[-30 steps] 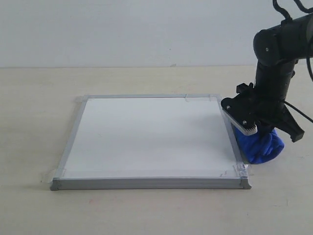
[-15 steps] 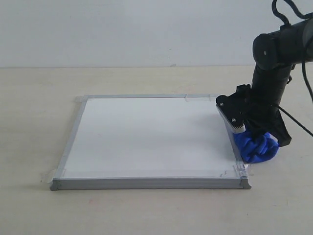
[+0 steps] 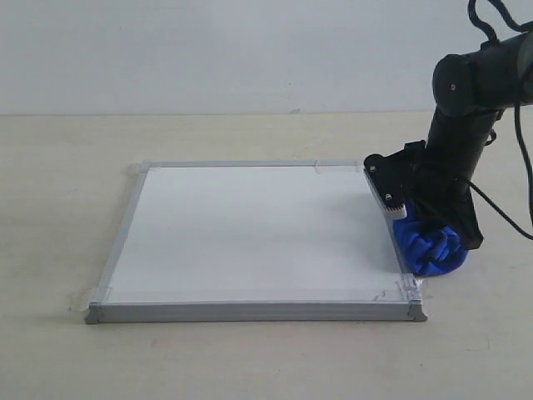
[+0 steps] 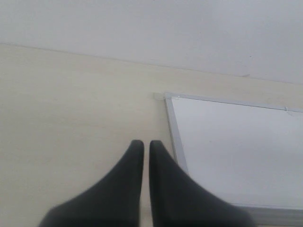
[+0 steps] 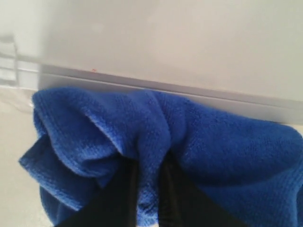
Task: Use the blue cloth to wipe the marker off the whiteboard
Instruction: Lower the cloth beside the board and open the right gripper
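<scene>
The whiteboard [image 3: 250, 233] lies flat on the table, and its white face shows no wavy red marker line. Only a faint reddish smudge [image 3: 381, 293] sits by its near right corner. The blue cloth [image 3: 431, 248] is bunched against the outside of the board's right frame. My right gripper [image 3: 429, 229] reaches down into it, shut on a fold of the cloth [image 5: 151, 142]. The grey frame [image 5: 189, 90] runs just beyond the cloth. My left gripper [image 4: 142, 146] is shut and holds nothing. It hovers over bare table beside the whiteboard's [image 4: 236, 146] near left corner, and is out of the exterior view.
The beige table [image 3: 67, 208] stretches around the board, with a pale wall [image 3: 208, 50] behind it. Clear tape bits [image 3: 83, 297] hold the board's corners. The right arm's black cable [image 3: 508, 212] loops to the right of the cloth.
My right gripper has carried the cloth leftward and a little farther back, still up against the board's right frame. The cloth looks more squashed. The board has not moved.
</scene>
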Available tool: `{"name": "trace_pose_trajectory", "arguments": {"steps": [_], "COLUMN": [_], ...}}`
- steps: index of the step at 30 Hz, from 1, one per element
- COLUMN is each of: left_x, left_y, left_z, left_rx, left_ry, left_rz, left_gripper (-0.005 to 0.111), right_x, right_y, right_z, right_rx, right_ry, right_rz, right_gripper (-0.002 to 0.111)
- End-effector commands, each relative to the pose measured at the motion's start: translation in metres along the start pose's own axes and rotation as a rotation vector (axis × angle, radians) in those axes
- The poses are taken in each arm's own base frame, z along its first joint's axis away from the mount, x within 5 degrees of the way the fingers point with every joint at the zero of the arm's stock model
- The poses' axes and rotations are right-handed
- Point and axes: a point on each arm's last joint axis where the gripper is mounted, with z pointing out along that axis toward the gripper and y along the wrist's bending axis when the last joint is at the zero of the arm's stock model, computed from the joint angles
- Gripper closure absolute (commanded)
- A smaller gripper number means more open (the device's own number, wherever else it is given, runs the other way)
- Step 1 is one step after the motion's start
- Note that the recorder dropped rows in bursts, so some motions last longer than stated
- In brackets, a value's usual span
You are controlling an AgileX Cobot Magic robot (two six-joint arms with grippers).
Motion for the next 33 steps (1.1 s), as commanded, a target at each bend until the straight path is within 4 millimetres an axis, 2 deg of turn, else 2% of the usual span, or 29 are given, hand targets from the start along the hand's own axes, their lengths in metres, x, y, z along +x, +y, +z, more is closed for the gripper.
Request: {"name": "trace_pose_trajectory", "arguments": {"steps": [1,4,6,8,10,11,21,24,29,33], "left_x": [-0.003,-0.003,-0.003,-0.003,-0.003,-0.003,-0.003,-0.003,-0.003,-0.003], "left_y": [0.0,0.0,0.0,0.0,0.0,0.0,0.0,0.0,0.0,0.0], "left_z": [-0.001,-0.001,-0.001,-0.001,-0.001,-0.001,-0.001,-0.001,-0.001,-0.001], "left_rx": [-0.003,-0.003,-0.003,-0.003,-0.003,-0.003,-0.003,-0.003,-0.003,-0.003], "left_ry": [-0.021,-0.021,-0.021,-0.021,-0.021,-0.021,-0.021,-0.021,-0.021,-0.021], "left_rz": [0.007,0.007,0.007,0.007,0.007,0.007,0.007,0.007,0.007,0.007], "left_gripper": [0.102,0.102,0.102,0.102,0.102,0.102,0.102,0.102,0.102,0.102], "right_x": [-0.005,-0.006,-0.006,-0.006,-0.006,-0.006,-0.006,-0.003,0.005,0.008], "right_y": [-0.004,-0.004,-0.006,-0.007,-0.008,-0.009,-0.01,-0.011,-0.003,-0.001], "right_z": [0.0,0.0,0.0,0.0,0.0,0.0,0.0,-0.002,-0.025,-0.059], "right_rx": [0.033,0.04,0.062,0.071,0.08,0.095,0.101,0.113,0.087,0.171], "right_ry": [-0.054,-0.062,-0.064,-0.065,-0.066,-0.067,-0.077,-0.041,0.043,0.054], "right_rz": [0.083,0.09,0.096,0.101,0.097,0.1,0.269,0.234,0.123,0.101], "right_gripper": [0.108,0.096,0.077,0.051,0.03,0.026,0.03,0.03,0.03,0.03]}}
